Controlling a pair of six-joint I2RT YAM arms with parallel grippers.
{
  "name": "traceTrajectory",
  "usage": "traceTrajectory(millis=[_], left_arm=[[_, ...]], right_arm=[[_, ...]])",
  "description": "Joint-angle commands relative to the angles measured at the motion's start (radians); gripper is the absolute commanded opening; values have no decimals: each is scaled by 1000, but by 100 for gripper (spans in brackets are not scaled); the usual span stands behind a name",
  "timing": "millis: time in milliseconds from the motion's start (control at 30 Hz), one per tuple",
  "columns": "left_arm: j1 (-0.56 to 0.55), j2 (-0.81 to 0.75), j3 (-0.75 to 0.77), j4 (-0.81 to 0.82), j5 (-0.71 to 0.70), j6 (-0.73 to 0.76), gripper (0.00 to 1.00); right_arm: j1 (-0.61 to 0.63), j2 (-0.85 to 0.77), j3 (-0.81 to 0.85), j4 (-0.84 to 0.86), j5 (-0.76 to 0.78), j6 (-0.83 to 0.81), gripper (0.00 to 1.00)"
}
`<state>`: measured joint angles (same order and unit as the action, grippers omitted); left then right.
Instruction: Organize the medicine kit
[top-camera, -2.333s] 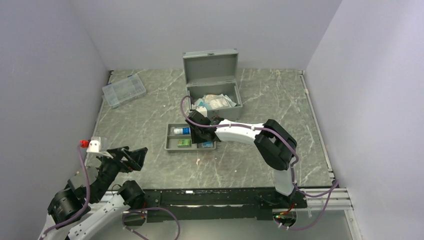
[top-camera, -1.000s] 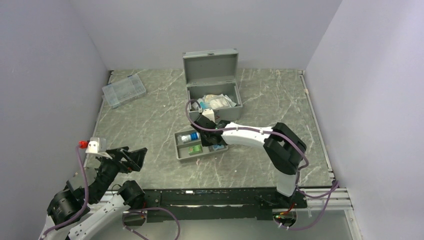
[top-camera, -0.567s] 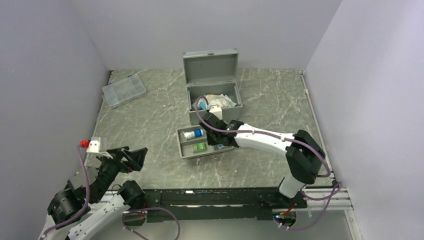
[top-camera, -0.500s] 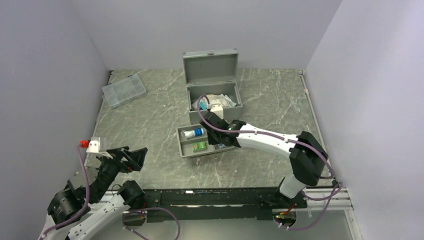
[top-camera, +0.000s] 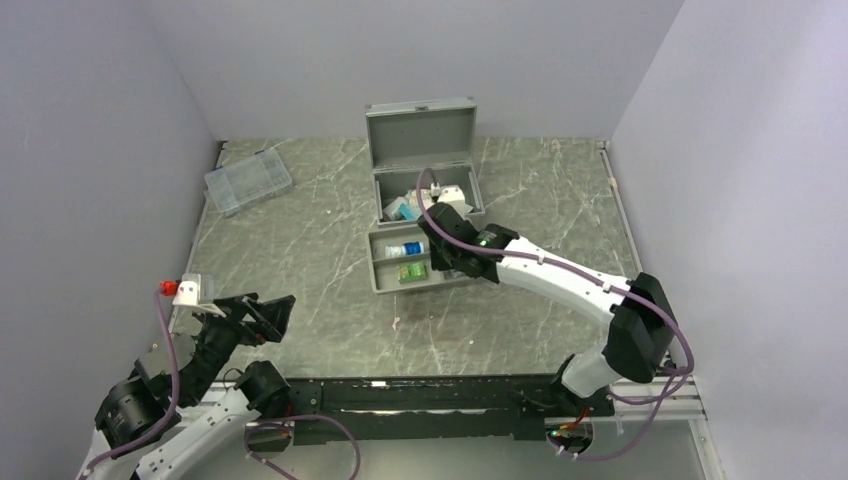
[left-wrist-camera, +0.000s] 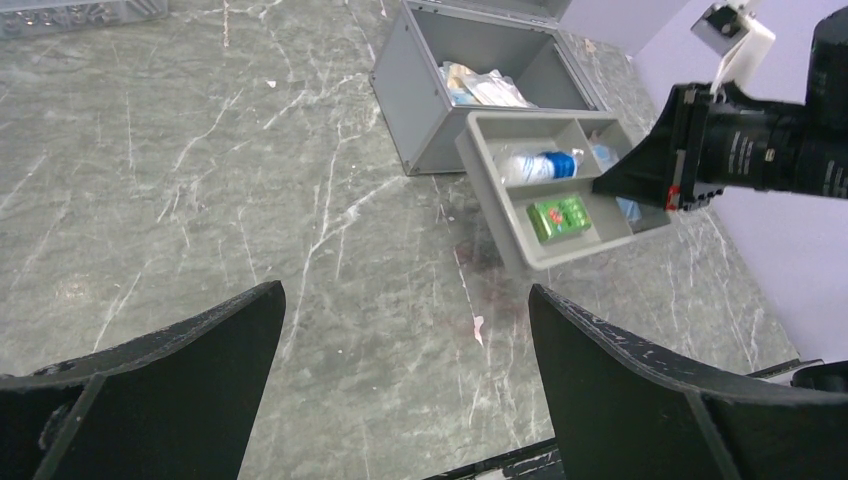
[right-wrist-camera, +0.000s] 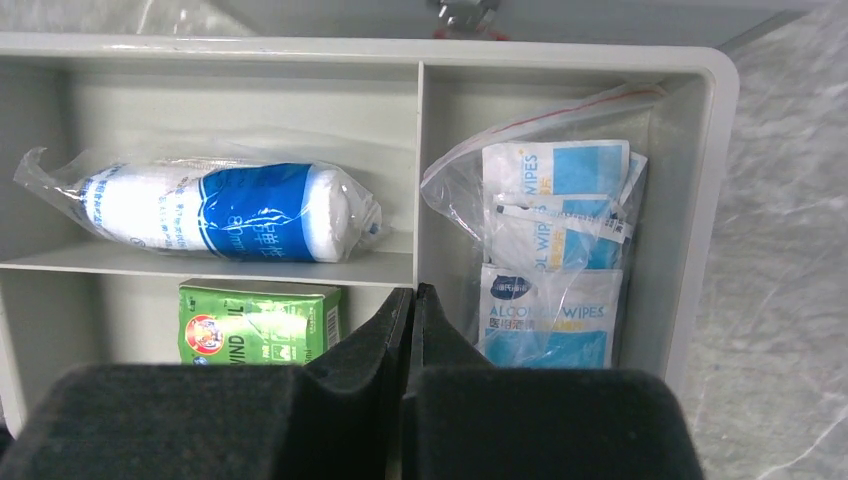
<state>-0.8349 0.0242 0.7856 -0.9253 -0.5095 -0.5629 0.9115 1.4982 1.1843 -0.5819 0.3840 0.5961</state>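
Here the silver-grey medicine kit (top-camera: 420, 135) stands with lid upright, packets inside; right gripper (right-wrist-camera: 410, 300) pinches the partition of the divided tray (right-wrist-camera: 715, 150), left gripper (left-wrist-camera: 405, 300) spread wide

"ALCOHOL WIPES" on blue-white sachets (right-wrist-camera: 545, 310); green box (right-wrist-camera: 258, 325) print seemingly illegible.

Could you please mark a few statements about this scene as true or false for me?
1. The lid of the medicine kit stands open. True.
2. The right fingers are shut on a divider of the grey tray. True.
3. The green box shares a compartment with the alcohol wipes. False: a divider separates them.
4. The left fingers hold the clear plastic box. False: they are open and empty; the box lies at the table's far left.
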Motion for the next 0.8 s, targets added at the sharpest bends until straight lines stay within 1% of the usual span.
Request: traceTrajectory(millis=[0, 200, 367, 567, 767], left_arm=[[-1, 11, 9, 25, 3, 1, 99], [-1, 8, 9, 25, 1, -1, 99], [0, 9, 8, 24, -1, -1, 99], [-1, 17, 9, 25, -1, 0, 99], [0, 23, 9, 23, -4, 0, 99]], right_arm=[[-79, -39, 103, 21, -18, -67, 0], [-193, 5, 201, 34, -96, -145, 0], [-263, 84, 289, 41, -162, -213, 0], [-318, 178, 386, 65, -227, -288, 0], [-350, 266, 489, 51, -245, -321, 0]])
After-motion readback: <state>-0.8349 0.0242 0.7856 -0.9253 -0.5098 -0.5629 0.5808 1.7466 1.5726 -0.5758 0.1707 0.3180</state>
